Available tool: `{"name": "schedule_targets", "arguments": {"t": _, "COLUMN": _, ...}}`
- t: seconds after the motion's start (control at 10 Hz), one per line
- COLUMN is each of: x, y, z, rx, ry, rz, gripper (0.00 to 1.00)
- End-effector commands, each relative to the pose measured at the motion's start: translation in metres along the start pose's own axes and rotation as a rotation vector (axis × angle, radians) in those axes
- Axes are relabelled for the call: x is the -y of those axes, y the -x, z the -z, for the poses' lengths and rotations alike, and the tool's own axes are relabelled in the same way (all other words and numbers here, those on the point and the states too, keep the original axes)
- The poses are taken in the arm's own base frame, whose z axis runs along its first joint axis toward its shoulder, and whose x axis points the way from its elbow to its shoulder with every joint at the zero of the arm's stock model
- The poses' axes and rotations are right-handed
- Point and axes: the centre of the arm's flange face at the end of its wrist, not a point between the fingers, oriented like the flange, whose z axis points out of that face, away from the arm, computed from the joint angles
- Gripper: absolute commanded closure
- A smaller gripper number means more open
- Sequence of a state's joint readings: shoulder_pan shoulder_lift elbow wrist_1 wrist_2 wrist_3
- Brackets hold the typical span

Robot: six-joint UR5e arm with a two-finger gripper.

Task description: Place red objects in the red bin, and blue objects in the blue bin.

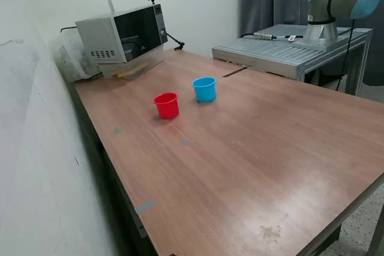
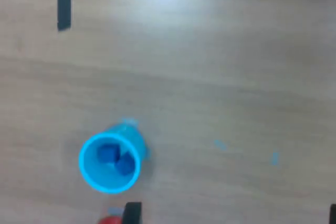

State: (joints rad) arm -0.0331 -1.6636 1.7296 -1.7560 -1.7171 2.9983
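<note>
Your wooden surface (image 1: 252,148) carries a microwave (image 1: 123,39) at its far end, with the UR5e arm (image 1: 336,4) mounted on a metal platform toward the exterior view's right. The red cup (image 1: 167,105) and the light blue cup (image 1: 204,89) stand upright near each other, not touching. From the wrist view you look straight down into the light blue cup, where two dark blue cubes (image 2: 115,160) lie side by side. The red cubes cannot be seen. Only dark finger tips (image 2: 132,212) show at the frame edge, spread wide apart, so the gripper stands open.
</note>
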Motion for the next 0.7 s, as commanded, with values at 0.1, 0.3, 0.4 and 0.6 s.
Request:
{"name": "schedule_targets", "arguments": {"t": 0.1, "x": 0.062, "y": -0.048, "z": 0.048, "rx": -0.011, "ry": -0.007, "rz": 0.086, "gripper": 0.0}}
{"name": "schedule_targets", "arguments": {"t": 0.3, "x": 0.072, "y": -0.055, "z": 0.037, "rx": -0.02, "ry": -0.088, "rz": 0.11, "gripper": 0.0}}
{"name": "schedule_targets", "arguments": {"t": 0.4, "x": 0.073, "y": -0.055, "z": 0.038, "rx": -0.02, "ry": -0.093, "rz": 0.111, "gripper": 0.0}}
{"name": "schedule_targets", "arguments": {"t": 0.6, "x": 0.072, "y": -0.054, "z": 0.039, "rx": -0.021, "ry": -0.093, "rz": 0.115, "gripper": 0.0}}
